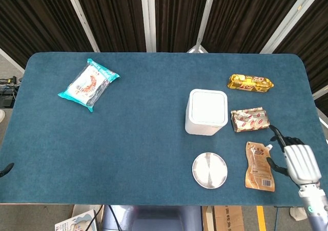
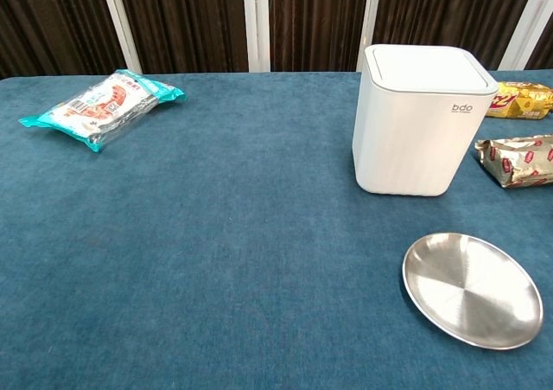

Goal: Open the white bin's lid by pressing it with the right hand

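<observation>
The white bin (image 1: 206,111) stands right of the table's middle with its lid (image 2: 429,68) down flat. My right hand (image 1: 295,159) hovers at the table's front right, to the right of the bin and apart from it. It holds nothing; its dark fingers (image 1: 277,137) point toward the far left, over the right edge of a brown pouch (image 1: 259,166). Only a dark tip of my left hand (image 1: 5,170) shows at the left edge. Neither hand appears in the chest view.
A steel plate (image 1: 209,170) lies in front of the bin. A red-and-silver snack pack (image 1: 249,119) and a gold wrapper (image 1: 250,82) lie right of it. A teal-edged packet (image 1: 88,84) sits far left. The blue cloth (image 1: 128,133) covers the table.
</observation>
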